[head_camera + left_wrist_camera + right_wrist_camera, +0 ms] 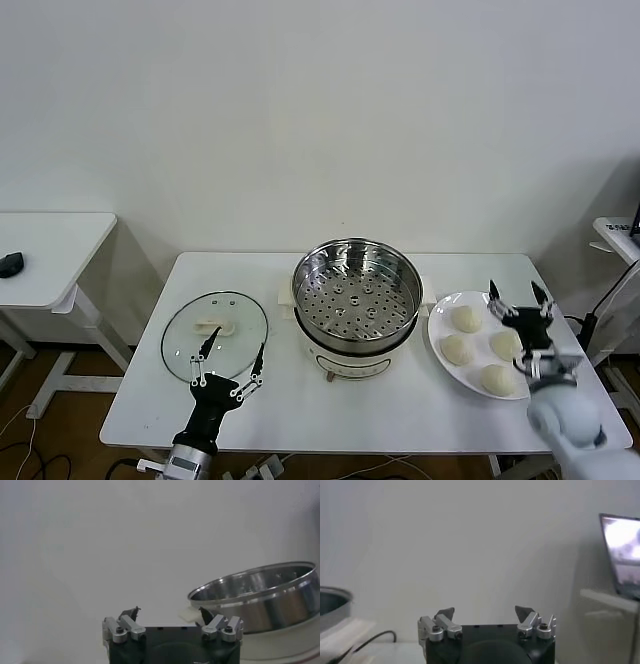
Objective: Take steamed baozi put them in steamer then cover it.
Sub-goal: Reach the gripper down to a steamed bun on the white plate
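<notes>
Four baozi [478, 348] on plate [437, 325] right of steamer [356, 291], spread-fingered empty right gripper [518, 291] above them, cover [215, 336] flat, handle lengthwise left-right, beneath spread-fingered left gripper [232, 351]

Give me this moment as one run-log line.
left gripper: open, over clear glass lid | right gripper: open, over white plate | four cream-white round buns: on plate | shiny steel steamer pot: uncovered, no buns inside

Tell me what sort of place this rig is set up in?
Probably a lab or test room staged as a kitchen corner: plain white wall, white table holding the steamer, a plate of baozi, and a side desk with cables on the floor.
</notes>
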### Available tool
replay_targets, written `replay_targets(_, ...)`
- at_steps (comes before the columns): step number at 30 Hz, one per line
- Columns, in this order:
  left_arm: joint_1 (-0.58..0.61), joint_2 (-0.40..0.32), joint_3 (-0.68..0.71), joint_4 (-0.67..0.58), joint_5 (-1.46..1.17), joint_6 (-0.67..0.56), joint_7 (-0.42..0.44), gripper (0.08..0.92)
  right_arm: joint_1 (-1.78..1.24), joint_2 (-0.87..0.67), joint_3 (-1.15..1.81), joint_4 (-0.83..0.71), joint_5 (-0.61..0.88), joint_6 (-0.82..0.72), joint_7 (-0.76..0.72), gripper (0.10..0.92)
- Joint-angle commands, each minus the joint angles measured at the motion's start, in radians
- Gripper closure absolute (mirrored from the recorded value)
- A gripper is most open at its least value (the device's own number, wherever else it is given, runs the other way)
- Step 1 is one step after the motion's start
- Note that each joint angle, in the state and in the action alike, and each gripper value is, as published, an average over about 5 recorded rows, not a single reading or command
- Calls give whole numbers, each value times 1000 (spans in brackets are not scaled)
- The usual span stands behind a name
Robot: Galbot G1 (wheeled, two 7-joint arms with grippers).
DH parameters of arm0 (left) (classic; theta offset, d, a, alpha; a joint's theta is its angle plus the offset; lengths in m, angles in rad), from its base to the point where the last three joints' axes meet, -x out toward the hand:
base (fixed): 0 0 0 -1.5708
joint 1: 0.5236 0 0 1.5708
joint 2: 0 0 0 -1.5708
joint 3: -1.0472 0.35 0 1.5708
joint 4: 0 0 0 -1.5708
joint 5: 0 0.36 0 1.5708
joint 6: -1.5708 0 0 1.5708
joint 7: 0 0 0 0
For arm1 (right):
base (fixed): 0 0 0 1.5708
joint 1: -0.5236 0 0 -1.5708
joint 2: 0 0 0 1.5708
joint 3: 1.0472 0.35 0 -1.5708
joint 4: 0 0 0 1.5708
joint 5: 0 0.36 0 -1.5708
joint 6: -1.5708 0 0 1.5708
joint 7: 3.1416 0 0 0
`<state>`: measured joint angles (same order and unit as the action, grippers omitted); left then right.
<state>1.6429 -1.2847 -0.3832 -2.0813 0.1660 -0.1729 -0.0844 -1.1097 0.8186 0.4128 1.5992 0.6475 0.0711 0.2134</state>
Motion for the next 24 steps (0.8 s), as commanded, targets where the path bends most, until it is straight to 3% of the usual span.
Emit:
replay_targets(1, 0, 0, 2, -8, 0, 0, 0, 177, 512, -178, -327, -368, 107, -59, -243, 203)
replay_targets(8, -6, 3, 6, -5, 0, 6, 0, 177, 778, -282, -654, -513, -48, -83, -840, 203)
replay_targets(14, -11, 2, 10, 1, 0, 11, -2, 177, 1009, -286, -892, -591, -276, -94, -1227, 203)
replay_targets(18, -14, 1, 12, 4, -3, 11, -3, 177, 1112, -247, -987, -636, -415, -92, -1392, 203)
replay_targets(24, -17, -1, 10, 6, -16, 6, -2, 177, 1184, -176, -1067, -691, -598, -78, -1510, 203)
